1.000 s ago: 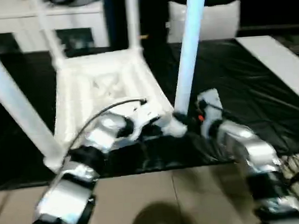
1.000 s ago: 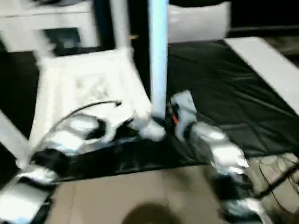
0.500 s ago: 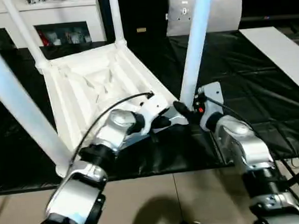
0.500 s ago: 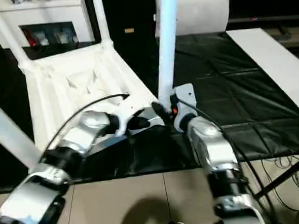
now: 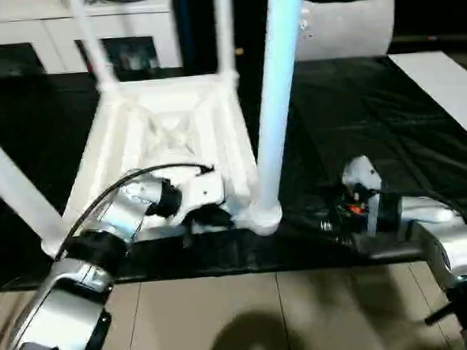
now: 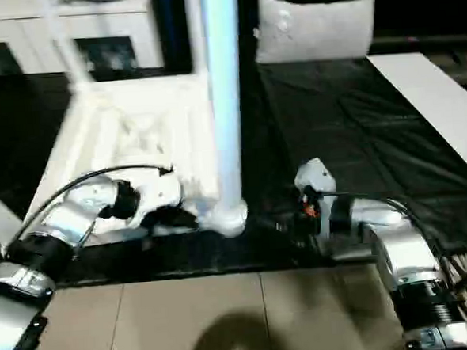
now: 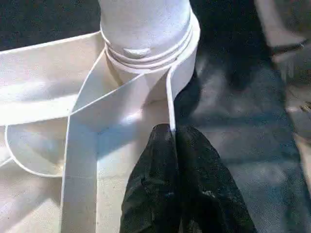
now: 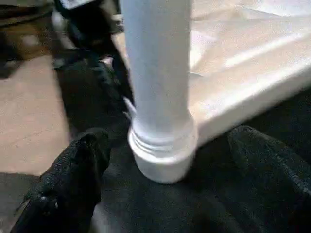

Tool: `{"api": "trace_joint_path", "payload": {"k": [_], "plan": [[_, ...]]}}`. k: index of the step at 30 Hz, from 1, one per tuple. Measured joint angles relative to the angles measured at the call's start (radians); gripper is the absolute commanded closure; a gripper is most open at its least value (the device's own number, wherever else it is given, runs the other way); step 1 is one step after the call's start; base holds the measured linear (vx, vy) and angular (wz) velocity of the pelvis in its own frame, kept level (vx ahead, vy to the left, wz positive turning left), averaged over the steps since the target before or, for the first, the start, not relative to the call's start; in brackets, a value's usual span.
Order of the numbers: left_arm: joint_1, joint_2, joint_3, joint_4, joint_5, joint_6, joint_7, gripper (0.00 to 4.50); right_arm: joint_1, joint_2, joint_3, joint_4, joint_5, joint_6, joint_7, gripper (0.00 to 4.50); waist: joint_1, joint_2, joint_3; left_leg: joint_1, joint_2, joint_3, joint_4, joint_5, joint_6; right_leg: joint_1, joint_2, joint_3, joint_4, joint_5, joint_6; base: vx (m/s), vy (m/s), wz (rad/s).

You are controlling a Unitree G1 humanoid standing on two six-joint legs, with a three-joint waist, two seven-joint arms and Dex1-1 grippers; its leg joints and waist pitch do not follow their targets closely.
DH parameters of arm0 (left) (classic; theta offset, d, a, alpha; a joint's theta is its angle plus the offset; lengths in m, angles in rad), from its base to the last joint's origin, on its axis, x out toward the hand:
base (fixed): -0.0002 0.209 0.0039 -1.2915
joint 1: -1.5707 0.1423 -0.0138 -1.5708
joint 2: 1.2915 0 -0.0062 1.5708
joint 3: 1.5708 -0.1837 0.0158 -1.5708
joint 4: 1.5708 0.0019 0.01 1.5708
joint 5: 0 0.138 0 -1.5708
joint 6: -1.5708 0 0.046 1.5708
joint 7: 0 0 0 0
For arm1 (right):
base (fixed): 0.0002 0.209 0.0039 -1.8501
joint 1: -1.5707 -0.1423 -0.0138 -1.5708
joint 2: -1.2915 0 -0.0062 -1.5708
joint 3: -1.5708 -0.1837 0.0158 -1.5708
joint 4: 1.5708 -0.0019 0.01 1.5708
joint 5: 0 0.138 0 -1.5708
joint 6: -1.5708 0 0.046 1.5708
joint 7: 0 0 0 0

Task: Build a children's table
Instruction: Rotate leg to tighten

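Here we list: tabletop inverted, legs socketed; left end effector pinched together at its rim; right end effector spread wide beside the near leg.

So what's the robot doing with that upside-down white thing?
It's building a little table. The white plastic ribbed tabletop lies upside down on the black sheet, with long white tube legs standing up from its corners. The left gripper is shut on the tabletop's edge beside the nearest leg. The right gripper is open, one finger on each side of that leg's base, not gripping it.
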Motion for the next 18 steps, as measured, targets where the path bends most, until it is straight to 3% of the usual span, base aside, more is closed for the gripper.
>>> {"api": "trace_joint_path", "payload": {"k": [4, 8, 9, 18], "plan": [[0.000, 0.004, -0.025, -0.008, -0.012, -0.057, -0.093, 4.50, -0.031, -0.010, 0.037, 0.025, 0.022, 0.010, 0.098, 1.01, 0.013, -0.001, -0.001, 0.001, 0.001, 0.002, 0.000, 0.000, 0.000, 0.001, -0.001, 0.001, -0.002, 0.000, 0.001, 0.000, 0.000, 0.00], [0.000, -0.016, -0.043, -0.013, -0.016, -0.086, -0.126, 4.50, -0.062, 0.002, 0.062, 0.033, 0.030, 0.016, 0.140, 1.12, 0.032, -0.001, -0.003, 0.001, 0.006, 0.009, 0.000, 0.001, 0.002, 0.002, 0.000, 0.007, -0.001, -0.001, 0.001, 0.000, 0.000, 0.00], [-0.001, -0.018, -0.046, -0.013, -0.015, -0.091, -0.127, 4.50, -0.068, 0.005, 0.071, 0.036, 0.030, 0.021, 0.148, 1.46, 0.037, -0.001, -0.004, 0.001, 0.008, 0.013, 0.000, 0.001, 0.002, 0.002, -0.001, 0.008, 0.000, -0.001, 0.002, 0.000, 0.000, 0.00], [-0.009, -0.026, -0.052, 0.004, -0.011, -0.125, -0.125, 4.50, -0.104, 0.009, 0.103, 0.097, 0.033, 0.050, 0.216, 2.12, 0.053, -0.001, -0.004, 0.001, 0.011, 0.023, 0.000, 0.001, 0.003, 0.001, 0.000, 0.012, 0.000, -0.002, 0.004, 0.000, 0.000, 0.00]]}}
